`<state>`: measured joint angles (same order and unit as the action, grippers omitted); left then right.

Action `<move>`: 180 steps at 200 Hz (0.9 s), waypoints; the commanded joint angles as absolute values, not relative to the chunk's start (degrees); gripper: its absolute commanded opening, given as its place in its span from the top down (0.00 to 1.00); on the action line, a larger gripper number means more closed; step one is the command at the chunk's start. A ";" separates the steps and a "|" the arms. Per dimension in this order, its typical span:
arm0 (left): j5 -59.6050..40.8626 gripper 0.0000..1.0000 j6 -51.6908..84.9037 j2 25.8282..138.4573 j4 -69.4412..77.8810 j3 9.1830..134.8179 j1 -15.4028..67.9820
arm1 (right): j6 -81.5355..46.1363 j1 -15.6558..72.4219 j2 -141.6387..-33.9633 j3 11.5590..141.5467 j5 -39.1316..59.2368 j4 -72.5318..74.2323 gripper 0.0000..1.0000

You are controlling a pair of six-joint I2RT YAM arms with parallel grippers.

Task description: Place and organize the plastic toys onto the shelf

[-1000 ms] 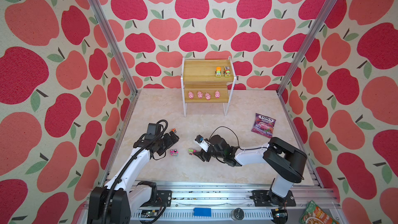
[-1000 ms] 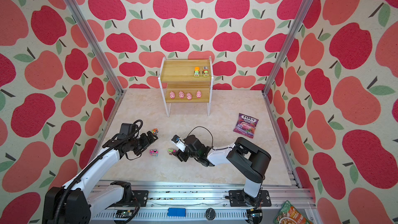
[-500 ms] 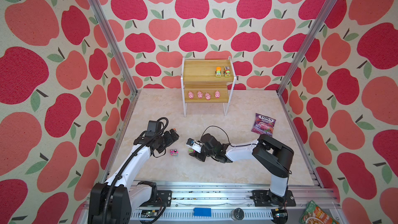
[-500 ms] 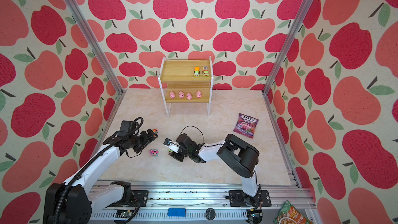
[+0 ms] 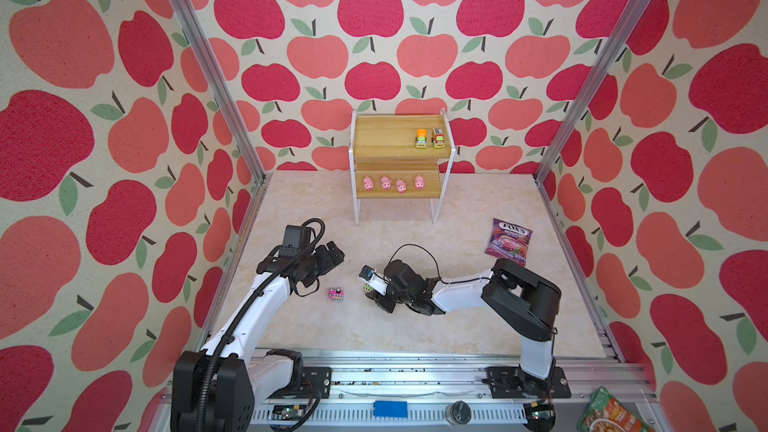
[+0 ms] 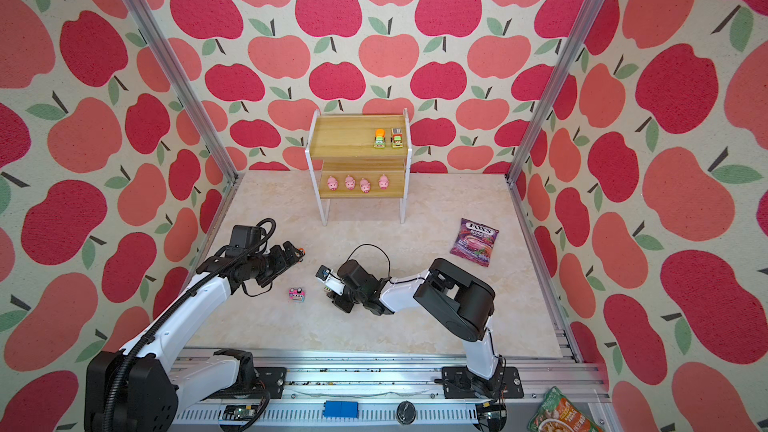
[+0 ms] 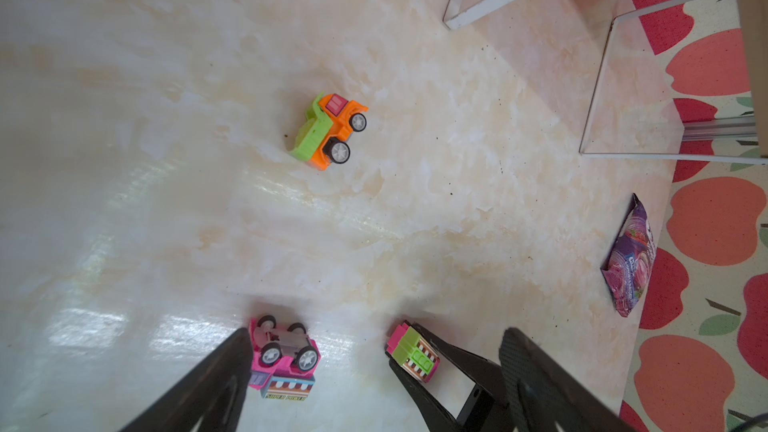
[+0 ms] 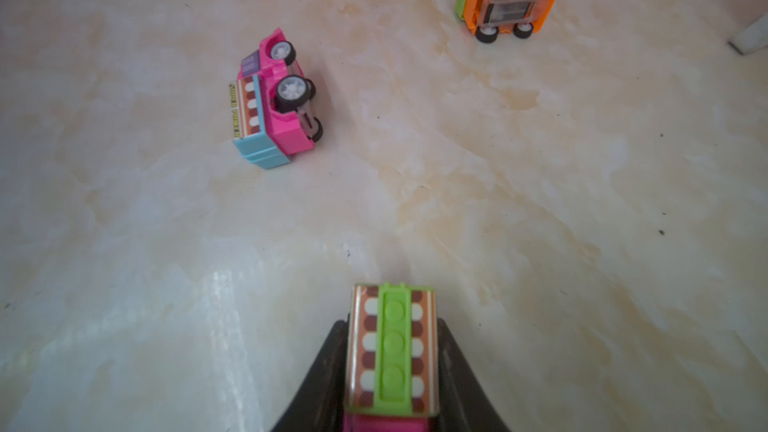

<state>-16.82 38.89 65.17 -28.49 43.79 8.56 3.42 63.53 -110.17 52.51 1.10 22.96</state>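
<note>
My right gripper [image 8: 390,367] is shut on a small truck [image 8: 390,351] with a green roof, brown-and-white sides and a pink end, low over the floor; both top views show it [image 5: 368,286]. A pink truck [image 5: 336,294] lies on its side just left of it. My left gripper [image 7: 374,380] hangs open above the floor, with nothing between its fingers. An orange and green truck [image 7: 328,132] lies on its side beyond its tips. The shelf [image 5: 399,151] stands at the back wall. Two trucks [image 5: 430,137] sit on its upper board, several pink pigs [image 5: 392,183] on the lower.
A purple candy bag [image 5: 509,241] lies on the floor at the right, near the wall. A snack packet [image 5: 609,413] lies outside the rail at the front right. Apple-patterned walls close in the marble floor on three sides.
The right gripper has slid left along the floor and its jaws have closed on the green-roofed truck. The left arm has barely shifted and stays open.
</note>
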 commanded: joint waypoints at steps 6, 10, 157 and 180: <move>-15.21 0.05 37.62 65.96 -29.71 45.26 8.95 | -5.73 63.51 -107.57 50.87 -4.93 27.23 0.84; -15.21 0.05 37.68 65.93 -29.76 45.29 8.88 | -6.71 63.54 -107.23 50.42 -6.16 28.02 0.84; -14.67 0.06 38.99 66.31 -26.64 44.32 10.55 | -39.15 67.32 -114.51 60.76 -41.33 5.67 0.78; -14.77 0.06 38.99 66.03 -27.14 44.71 10.64 | -38.11 67.03 -113.69 60.74 -40.15 5.45 0.64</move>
<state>-15.75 39.09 66.11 -27.31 43.90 10.39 -36.53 67.37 -113.71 59.77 -39.22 8.75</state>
